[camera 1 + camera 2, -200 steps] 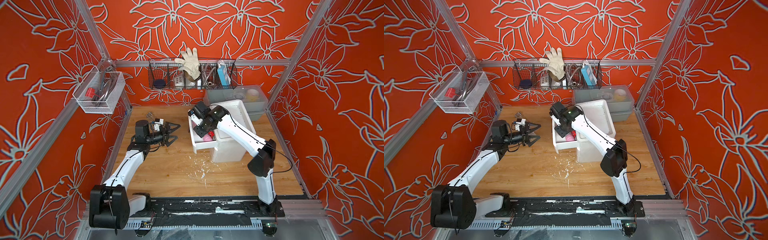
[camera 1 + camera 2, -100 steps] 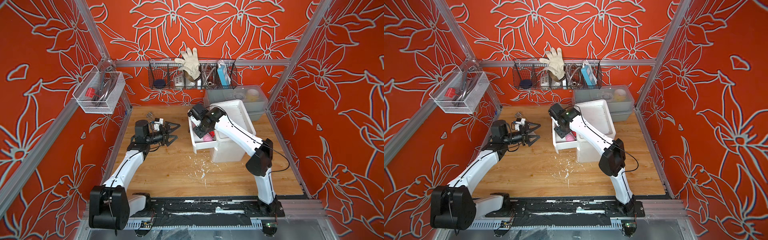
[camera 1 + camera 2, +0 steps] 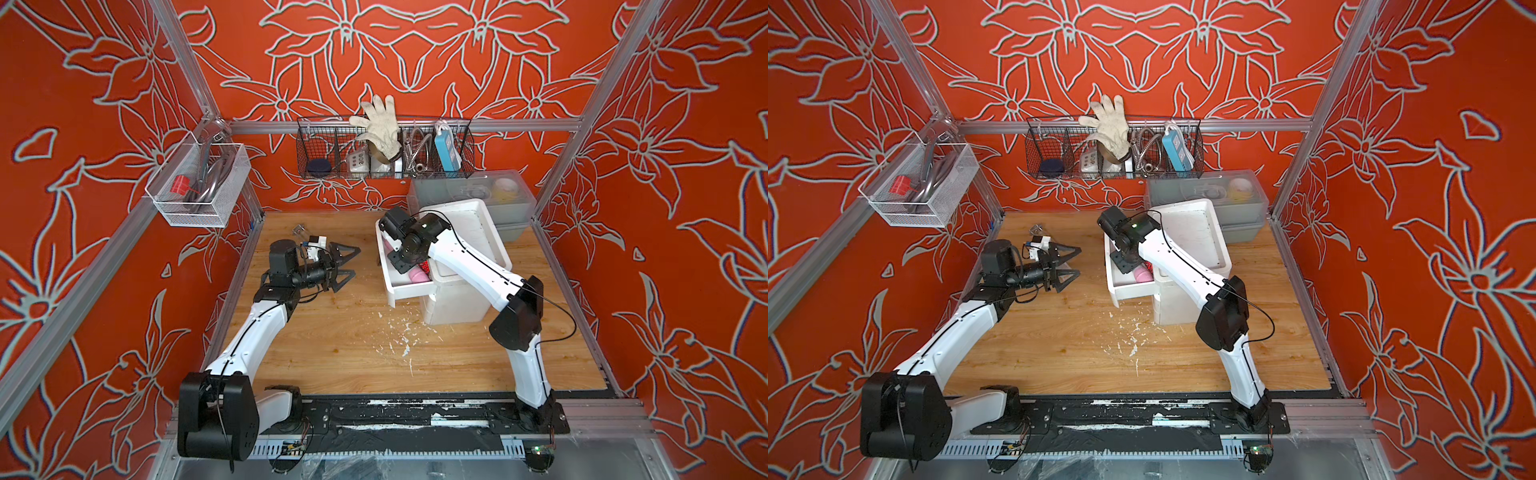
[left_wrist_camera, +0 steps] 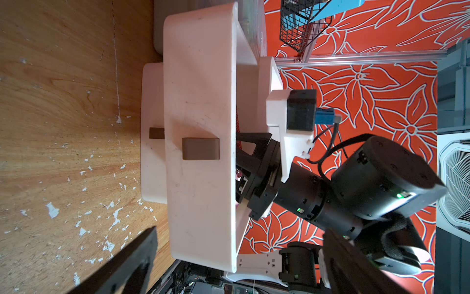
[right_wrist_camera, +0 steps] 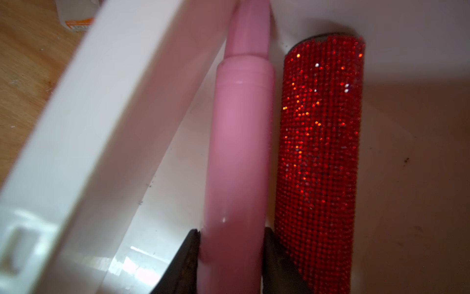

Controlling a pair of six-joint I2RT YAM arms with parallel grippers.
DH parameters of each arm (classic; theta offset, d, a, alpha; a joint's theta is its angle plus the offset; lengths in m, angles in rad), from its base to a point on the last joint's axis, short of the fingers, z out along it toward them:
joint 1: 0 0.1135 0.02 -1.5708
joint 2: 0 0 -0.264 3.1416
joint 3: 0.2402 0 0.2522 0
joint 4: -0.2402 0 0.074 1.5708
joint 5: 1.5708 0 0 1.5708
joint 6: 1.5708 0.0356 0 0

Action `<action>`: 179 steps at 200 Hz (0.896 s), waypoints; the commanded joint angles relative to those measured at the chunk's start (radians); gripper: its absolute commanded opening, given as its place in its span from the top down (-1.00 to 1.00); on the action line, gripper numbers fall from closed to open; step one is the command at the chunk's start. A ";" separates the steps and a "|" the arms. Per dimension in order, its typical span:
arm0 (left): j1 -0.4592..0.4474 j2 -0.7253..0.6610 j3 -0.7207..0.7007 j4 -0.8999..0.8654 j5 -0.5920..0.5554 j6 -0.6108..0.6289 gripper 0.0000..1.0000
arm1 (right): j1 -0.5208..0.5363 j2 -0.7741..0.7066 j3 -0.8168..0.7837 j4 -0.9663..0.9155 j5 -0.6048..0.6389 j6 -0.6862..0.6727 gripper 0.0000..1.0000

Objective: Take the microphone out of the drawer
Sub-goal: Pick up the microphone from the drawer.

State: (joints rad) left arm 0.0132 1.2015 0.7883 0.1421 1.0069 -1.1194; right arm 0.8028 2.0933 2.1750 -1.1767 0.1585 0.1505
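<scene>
The right gripper (image 5: 231, 229) is sitting inside the open drawer (image 3: 400, 287), apparently clamping the pink microphone (image 5: 241, 140), which is lying along the drawer's front wall, just beside a red glittery cylinder (image 5: 320, 152). The left gripper (image 3: 353, 262) is hovering with its jaws spread wide, nearer the table's (image 3: 353, 353) left edge.

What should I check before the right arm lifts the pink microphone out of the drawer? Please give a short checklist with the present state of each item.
1. Right pincer closed against both sides of the pink microphone: ok.
2. Grip firm enough to lift: cannot tell.
3. Red glitter cylinder outside the pincer: ok; touching the pincer: cannot tell.
4. Drawer pulled open: ok.
5. Left pincer open, apart from the drawer: ok.
</scene>
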 commanded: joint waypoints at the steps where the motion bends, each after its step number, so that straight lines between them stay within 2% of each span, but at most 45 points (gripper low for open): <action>1: 0.001 -0.011 -0.006 0.021 0.002 0.011 -1.00 | -0.008 -0.019 0.061 -0.014 -0.022 0.015 0.51; 103: 0.002 -0.009 -0.009 0.022 0.002 0.012 -1.00 | -0.015 -0.052 0.183 0.000 -0.032 0.096 0.68; 118: 0.001 -0.010 -0.011 0.022 0.000 0.012 -1.00 | -0.014 -0.063 0.193 0.002 -0.038 0.100 0.74; 133: 0.001 -0.010 -0.014 0.022 0.001 0.012 -1.00 | -0.016 -0.082 0.196 0.022 -0.049 0.106 0.90; 179: 0.001 -0.010 -0.015 0.017 0.001 0.019 -1.00 | -0.019 -0.140 0.217 0.040 -0.063 0.101 1.00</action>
State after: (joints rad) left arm 0.0132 1.2015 0.7765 0.1432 1.0061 -1.1191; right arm 0.7898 2.0205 2.3562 -1.1667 0.1028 0.2455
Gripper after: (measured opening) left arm 0.998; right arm 0.382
